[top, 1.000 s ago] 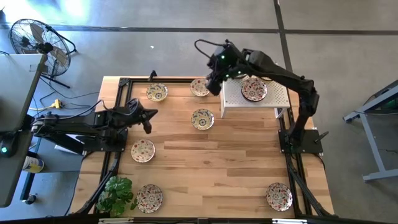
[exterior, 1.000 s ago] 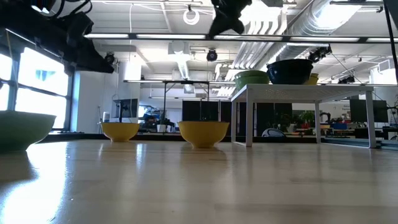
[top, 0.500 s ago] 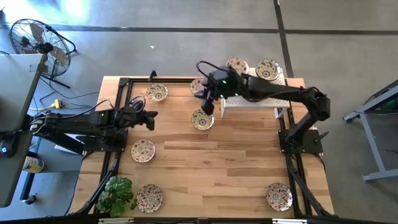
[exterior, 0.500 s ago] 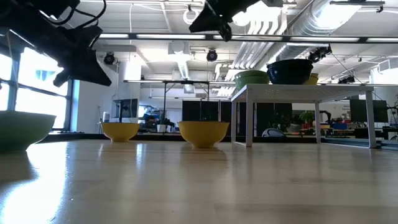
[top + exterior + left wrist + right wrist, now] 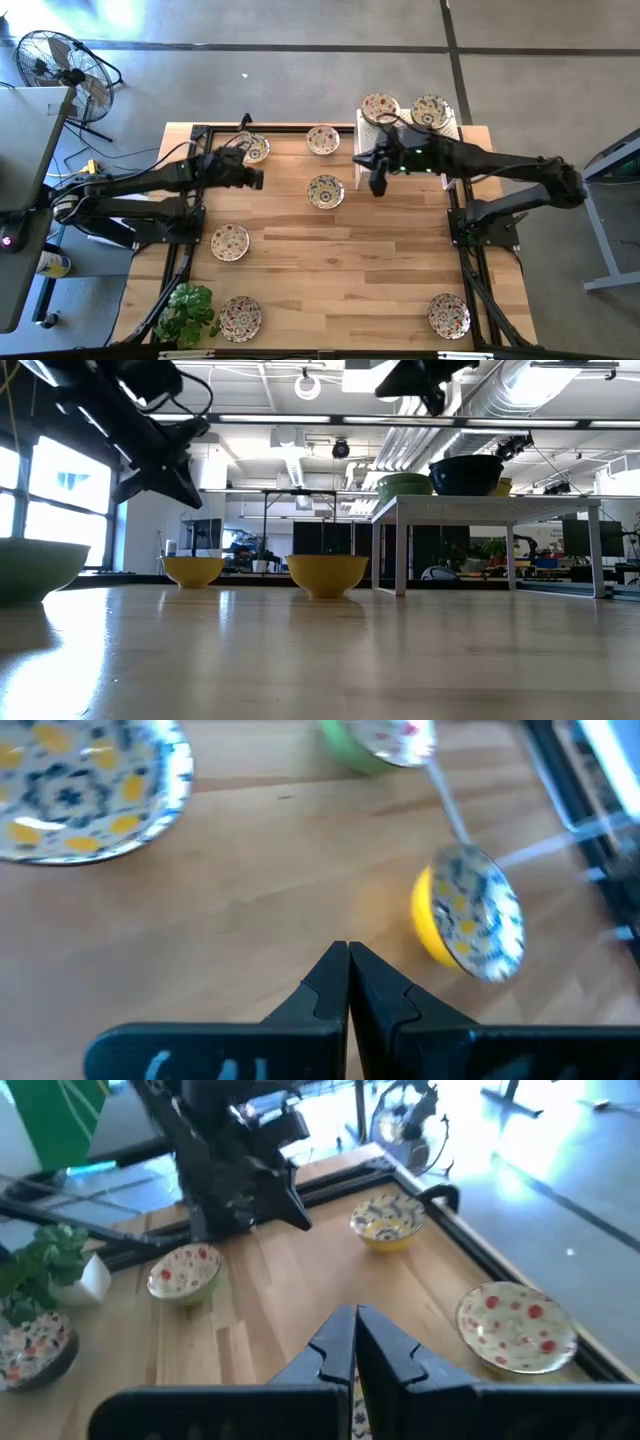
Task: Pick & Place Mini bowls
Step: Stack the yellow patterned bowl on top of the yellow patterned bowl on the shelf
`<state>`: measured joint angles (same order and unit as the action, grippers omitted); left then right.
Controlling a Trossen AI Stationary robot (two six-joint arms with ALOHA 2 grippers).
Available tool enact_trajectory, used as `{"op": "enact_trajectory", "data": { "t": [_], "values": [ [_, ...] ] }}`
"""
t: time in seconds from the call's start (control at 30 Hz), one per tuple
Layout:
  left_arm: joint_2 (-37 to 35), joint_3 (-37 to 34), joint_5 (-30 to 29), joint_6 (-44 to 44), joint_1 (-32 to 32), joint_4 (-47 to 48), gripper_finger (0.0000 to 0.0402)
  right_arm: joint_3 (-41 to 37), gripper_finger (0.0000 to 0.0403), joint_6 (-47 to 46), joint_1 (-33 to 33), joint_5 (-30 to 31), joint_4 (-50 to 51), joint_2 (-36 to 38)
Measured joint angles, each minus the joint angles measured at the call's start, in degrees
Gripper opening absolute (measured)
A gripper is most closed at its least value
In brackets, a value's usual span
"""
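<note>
Several mini bowls sit upright on the wooden table: one at the far left (image 5: 253, 150), one at the far middle (image 5: 322, 140), one in the centre (image 5: 325, 190), and others nearer (image 5: 230, 241), (image 5: 240, 317), (image 5: 449, 315). Three more (image 5: 380, 107) stand on the white stand (image 5: 452, 128). My left gripper (image 5: 256, 179) is shut and empty in the air, just near-side of the far-left bowl (image 5: 470, 915). My right gripper (image 5: 377, 181) is also shut and empty, hovering between the centre bowl and the stand.
A potted plant (image 5: 186, 308) stands at the table's near left corner. The white stand (image 5: 490, 510) rises on legs at the far right, and my right arm (image 5: 470, 160) reaches over it. A black frame (image 5: 190, 150) edges the table. Bare wood (image 5: 350, 270) lies in the near middle.
My right gripper has moved from over the far-middle bowl toward the near edge, then swung right toward the stand. My left gripper has travelled right and toward the far edge, nearing the far-left bowl. No bowl has moved.
</note>
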<state>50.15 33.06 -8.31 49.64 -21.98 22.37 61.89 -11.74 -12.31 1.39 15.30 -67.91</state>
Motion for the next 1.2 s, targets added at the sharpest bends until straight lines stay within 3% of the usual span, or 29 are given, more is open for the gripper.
{"op": "enact_trajectory", "data": {
  "t": [0.13,0.4,0.67,0.9,1.2],
  "values": [
    [6.10,5.66,2.62,-1.59,-8.42,4.75,0.0001,-2.99,0.0001,0.04,0.91,3.16,-0.17,4.78],
    [20.04,20.42,14.44,-16.42,-24.91,11.07,0.0001,-6.50,0.0001,0.16,0.90,4.41,0.03,9.42],
    [30.12,32.24,15.48,-30.95,-31.55,21.63,0.0052,-6.56,0.0001,1.40,0.91,4.48,0.28,9.42],
    [33.00,35.39,15.69,-32.93,-36.52,25.96,0.0123,-6.56,0.0002,1.42,0.89,4.48,0.29,9.39],
    [37.27,35.41,21.50,-37.06,-42.89,26.23,0.0178,-6.56,0.0002,1.93,0.65,4.72,0.30,9.37]
  ]
}}
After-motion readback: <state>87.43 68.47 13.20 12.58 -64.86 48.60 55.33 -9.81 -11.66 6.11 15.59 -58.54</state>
